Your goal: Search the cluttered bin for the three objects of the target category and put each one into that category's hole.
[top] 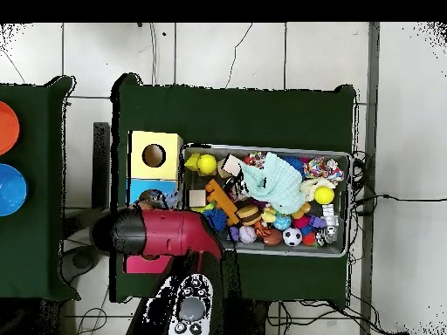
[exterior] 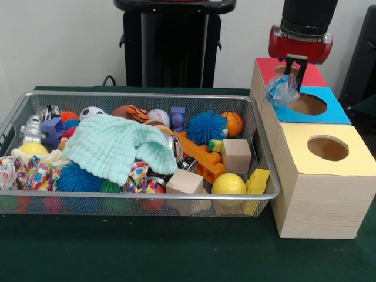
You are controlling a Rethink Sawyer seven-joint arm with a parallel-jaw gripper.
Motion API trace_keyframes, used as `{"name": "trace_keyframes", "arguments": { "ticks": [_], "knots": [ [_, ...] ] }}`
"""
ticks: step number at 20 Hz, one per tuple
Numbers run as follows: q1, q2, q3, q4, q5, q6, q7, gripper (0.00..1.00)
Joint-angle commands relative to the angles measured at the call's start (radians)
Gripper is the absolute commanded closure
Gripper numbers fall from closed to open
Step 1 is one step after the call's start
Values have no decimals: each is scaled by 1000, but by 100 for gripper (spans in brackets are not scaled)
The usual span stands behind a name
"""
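Green-clothed desk (exterior: 176, 252), with the end effector (exterior: 288, 79) hanging over the sorting box (exterior: 317, 194).

Clamped in it is a crinkly, clear-and-blue bundle (exterior: 282, 91) that looks light, soft and slippery, so a pinch across its bunched middle seems best; it hovers between the red hole's panel (exterior: 267, 67) and the blue hole (exterior: 308, 104), at about 2 o'clock from the wire bin (exterior: 267, 176). From the front the bundle shows plainly, while overhead the red arm (top: 170, 234) hides it.

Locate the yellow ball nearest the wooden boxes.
In the front view, the yellow ball sits at the wire bin's front right corner, between a wooden block and a yellow wedge.
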Motion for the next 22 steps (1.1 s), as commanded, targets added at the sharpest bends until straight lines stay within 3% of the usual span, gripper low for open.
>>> {"name": "trace_keyframes", "arguments": {
  "ticks": [1,22],
  "knots": [
    [18,41,55,70,44,-58,221,100],
    [62,107,54,35,106,-115,239,100]
  ]
}}
